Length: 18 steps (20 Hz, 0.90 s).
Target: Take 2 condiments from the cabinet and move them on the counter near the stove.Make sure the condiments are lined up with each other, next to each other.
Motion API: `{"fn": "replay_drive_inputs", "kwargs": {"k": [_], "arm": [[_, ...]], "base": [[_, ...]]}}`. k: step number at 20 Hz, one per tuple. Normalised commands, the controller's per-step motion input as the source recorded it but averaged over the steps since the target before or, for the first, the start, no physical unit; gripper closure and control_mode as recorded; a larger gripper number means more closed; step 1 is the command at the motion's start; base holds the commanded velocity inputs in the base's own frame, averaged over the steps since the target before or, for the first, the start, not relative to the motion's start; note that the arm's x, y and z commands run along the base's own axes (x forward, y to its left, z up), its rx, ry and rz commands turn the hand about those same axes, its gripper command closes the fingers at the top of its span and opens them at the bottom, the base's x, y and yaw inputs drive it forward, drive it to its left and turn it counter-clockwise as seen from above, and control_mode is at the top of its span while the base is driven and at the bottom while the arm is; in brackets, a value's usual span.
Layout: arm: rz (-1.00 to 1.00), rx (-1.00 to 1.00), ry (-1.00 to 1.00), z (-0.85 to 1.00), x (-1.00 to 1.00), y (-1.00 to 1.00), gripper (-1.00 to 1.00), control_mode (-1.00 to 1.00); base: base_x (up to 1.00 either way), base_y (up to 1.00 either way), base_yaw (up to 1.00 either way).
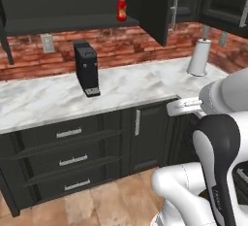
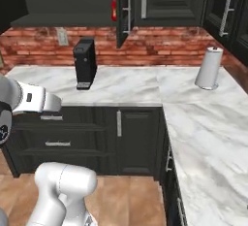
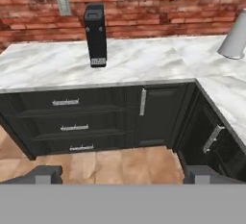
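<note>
The red bottle [image 1: 121,9] stands on the cabinet [image 1: 63,24] shelf, high above and well apart from the gripper [image 3: 122,174], whose fingers are wide apart, holding nothing.

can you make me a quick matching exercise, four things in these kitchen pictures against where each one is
Things:
1. red bottle
2. coffee machine
3. paper towel roll
4. wall outlet

Places:
a. on the brick wall, left of the coffee machine
b. on the open cabinet's shelf
c. standing on the counter near the right corner
d. standing on the counter above the drawers

Pairs: 1-b, 2-d, 3-c, 4-a
</note>
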Motion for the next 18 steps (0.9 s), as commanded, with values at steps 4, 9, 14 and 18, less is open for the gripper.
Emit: {"fn": "replay_drive_inputs", "kwargs": {"k": [4,9,14,18], "arm": [[0.00,0.00,0.00,0.00,0.00,0.00,-1.00,1.00],[0.00,0.00,0.00,0.00,0.00,0.00,-1.00,1.00],[0.00,0.00,0.00,0.00,0.00,0.00,-1.00,1.00],[0.00,0.00,0.00,0.00,0.00,0.00,-1.00,1.00]], "base": [[1.00,0.00,0.00],[0.82,0.00,0.00],[0.50,0.01,0.00],[0.24,0.03,0.00]]}}
